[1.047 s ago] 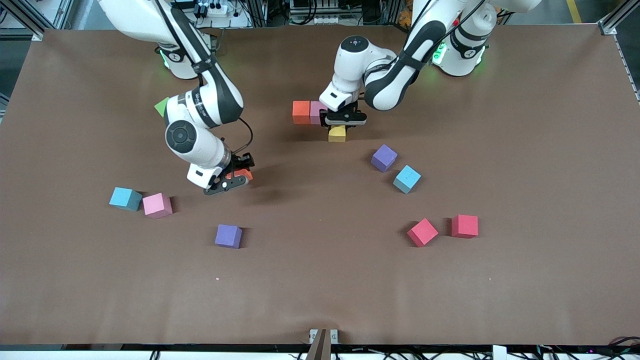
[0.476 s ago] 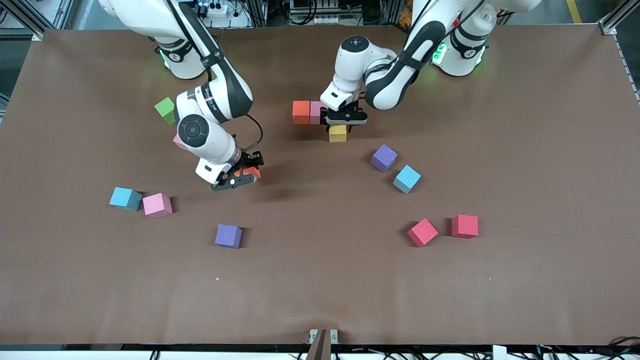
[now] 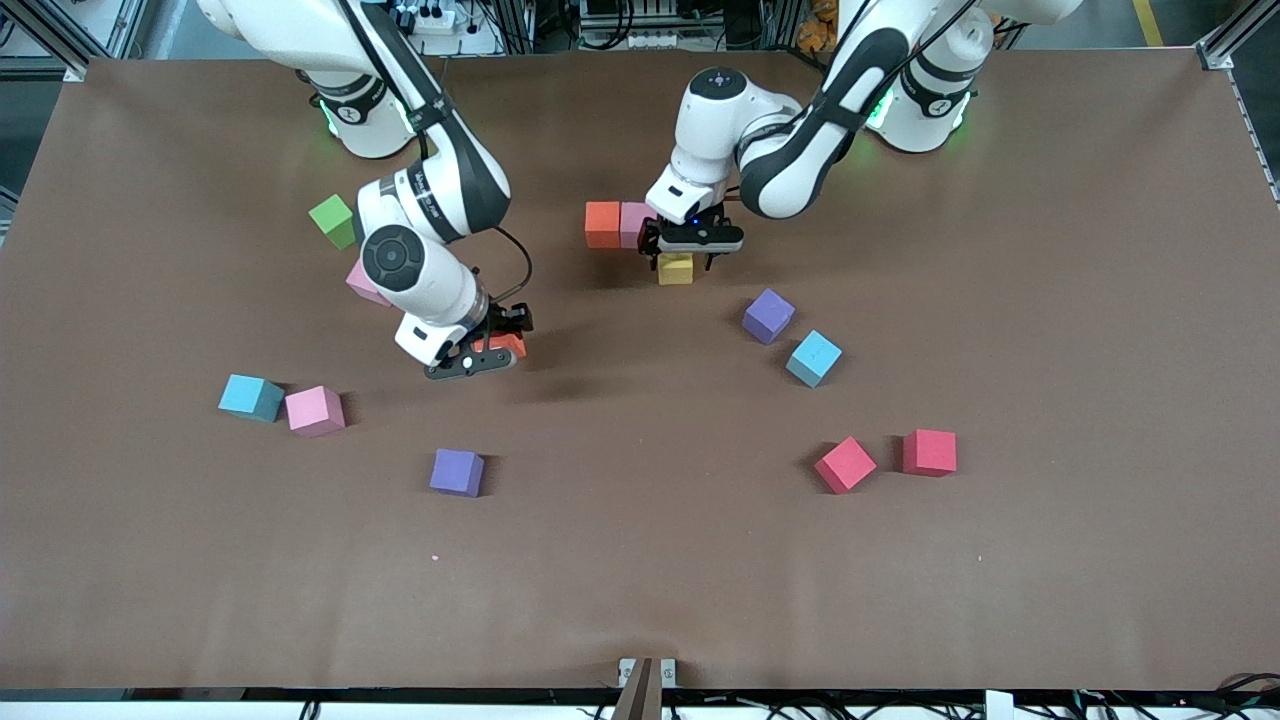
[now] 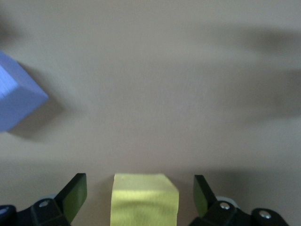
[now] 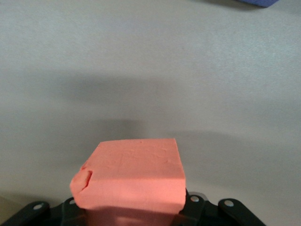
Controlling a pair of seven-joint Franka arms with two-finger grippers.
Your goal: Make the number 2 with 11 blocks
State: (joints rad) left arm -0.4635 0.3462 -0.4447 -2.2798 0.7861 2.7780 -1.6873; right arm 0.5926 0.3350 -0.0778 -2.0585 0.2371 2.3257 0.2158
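The left gripper is straddling the yellow block near the counter's robot-side edge, jaws released. The right gripper is gripping an orange block above the counter. The foam appears light and compressible; grasp flat opposing faces.

An orange cube and pink cube are showing at upper centre, a yellow cube below them; a green cube is showing upper left on the brown table.
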